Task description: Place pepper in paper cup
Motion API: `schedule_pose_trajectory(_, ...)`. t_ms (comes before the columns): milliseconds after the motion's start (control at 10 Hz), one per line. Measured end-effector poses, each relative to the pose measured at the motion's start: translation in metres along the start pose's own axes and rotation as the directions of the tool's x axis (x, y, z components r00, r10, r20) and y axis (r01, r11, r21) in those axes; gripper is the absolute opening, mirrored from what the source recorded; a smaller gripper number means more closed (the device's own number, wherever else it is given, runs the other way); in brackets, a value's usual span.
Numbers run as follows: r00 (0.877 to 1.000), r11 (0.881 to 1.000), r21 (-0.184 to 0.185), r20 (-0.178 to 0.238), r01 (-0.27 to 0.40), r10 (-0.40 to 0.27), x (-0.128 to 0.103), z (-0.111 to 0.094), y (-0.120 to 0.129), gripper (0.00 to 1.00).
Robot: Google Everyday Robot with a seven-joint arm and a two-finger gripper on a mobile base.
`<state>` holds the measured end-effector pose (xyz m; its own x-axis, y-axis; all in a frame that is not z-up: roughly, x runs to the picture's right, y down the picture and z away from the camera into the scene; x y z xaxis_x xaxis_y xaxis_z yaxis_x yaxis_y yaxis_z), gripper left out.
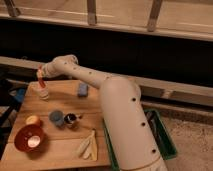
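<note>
My gripper (41, 80) is at the far left of the wooden table (65, 102), at the end of the white arm that reaches in from the right. It is shut on the orange-red pepper (39, 74), which hangs roughly upright in it. The pepper's lower end is right above the small white paper cup (44, 93), which stands upright on the table's back left part. Whether the pepper's tip is inside the cup I cannot tell.
A blue sponge (82, 89) lies right of the cup. A blue cup (56, 118) and a dark metal cup (70, 120) stand mid-table. An orange bowl (29, 138), a yellow fruit (33, 120), pale yellow strips (88, 146) and a green bin (161, 136) are nearby.
</note>
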<state>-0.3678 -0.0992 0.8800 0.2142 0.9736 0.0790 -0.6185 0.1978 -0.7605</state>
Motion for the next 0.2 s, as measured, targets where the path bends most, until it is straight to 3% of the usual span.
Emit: schedule_pose_trajectory(200, 1.0, 1.0, 0.004, 0.002, -0.007, 0.007, 0.0006, -0.0016, -0.0027, 0.8)
